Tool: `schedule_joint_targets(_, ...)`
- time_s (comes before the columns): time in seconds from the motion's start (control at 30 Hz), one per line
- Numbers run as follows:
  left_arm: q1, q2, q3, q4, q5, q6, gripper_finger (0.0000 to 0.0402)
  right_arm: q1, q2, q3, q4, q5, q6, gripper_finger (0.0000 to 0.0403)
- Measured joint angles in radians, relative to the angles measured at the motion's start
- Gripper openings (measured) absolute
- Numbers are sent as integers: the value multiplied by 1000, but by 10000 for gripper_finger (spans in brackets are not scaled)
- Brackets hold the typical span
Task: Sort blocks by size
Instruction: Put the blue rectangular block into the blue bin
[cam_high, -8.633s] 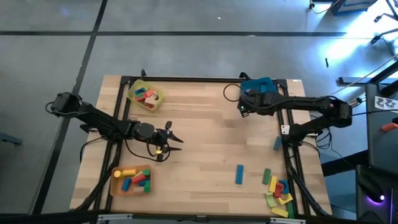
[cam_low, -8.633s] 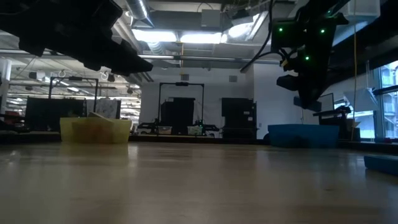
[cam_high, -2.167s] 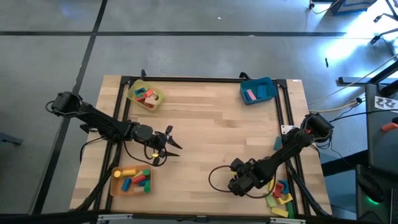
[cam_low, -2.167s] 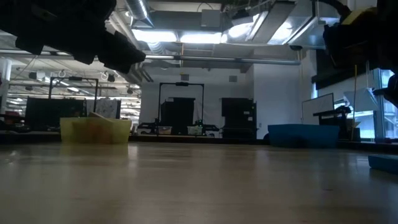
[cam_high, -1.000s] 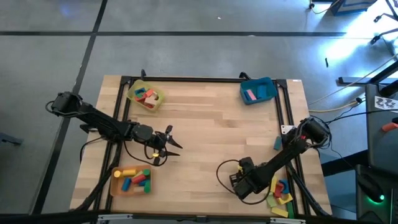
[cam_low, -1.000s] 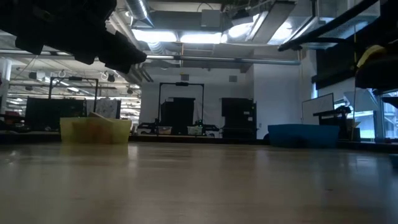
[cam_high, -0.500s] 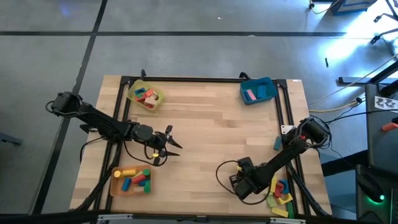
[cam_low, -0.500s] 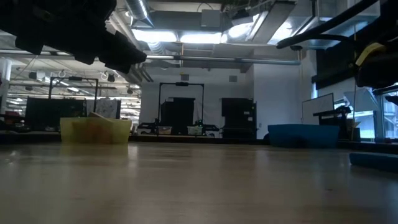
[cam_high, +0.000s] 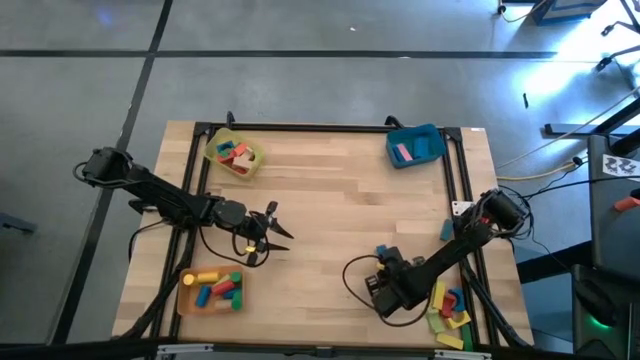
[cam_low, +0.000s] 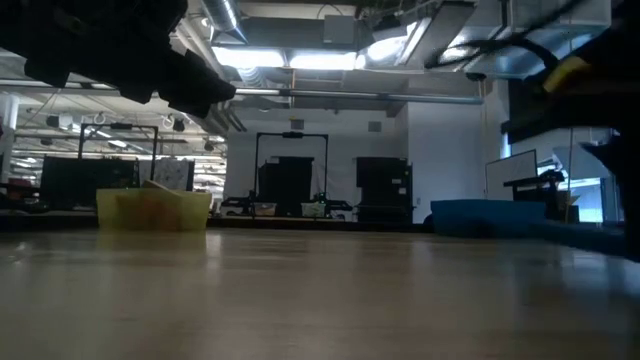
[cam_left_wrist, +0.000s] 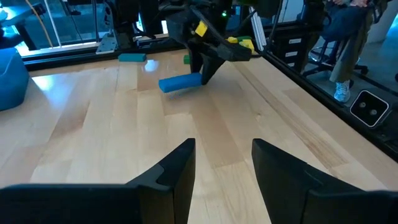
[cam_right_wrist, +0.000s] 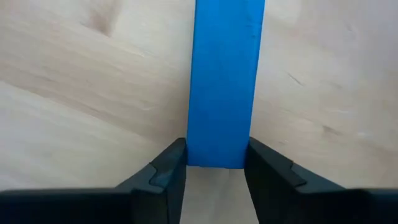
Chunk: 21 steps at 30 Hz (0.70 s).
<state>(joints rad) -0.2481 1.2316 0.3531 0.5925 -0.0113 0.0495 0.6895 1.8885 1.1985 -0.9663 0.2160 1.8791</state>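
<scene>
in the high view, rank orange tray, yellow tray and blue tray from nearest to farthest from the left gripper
1. Orange tray, at the table's near left corner, just below the left gripper in the picture.
2. Yellow tray, far left corner.
3. Blue tray, far right corner, across the table.

The right gripper (cam_right_wrist: 213, 167) sits low near the table's front right — fingers clamped on a blue bar (cam_right_wrist: 222, 81). The left gripper (cam_left_wrist: 222, 163) hovers mid-left, fingers parted.

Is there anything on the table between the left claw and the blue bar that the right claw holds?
No. The left wrist view shows only bare wood between the left claw and the blue bar.
</scene>
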Motion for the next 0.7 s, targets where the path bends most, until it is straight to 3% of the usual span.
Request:
schedule_joint_targets(0.27, 0, 0, 0, 0, 0, -7, 143, -5, -41, 37, -92, 11, -16, 134)
schedule_joint_targets(0.7, 0, 0, 0, -3, 0, -4, 143, -96, -269, 12, -364, 155, -38, 136)
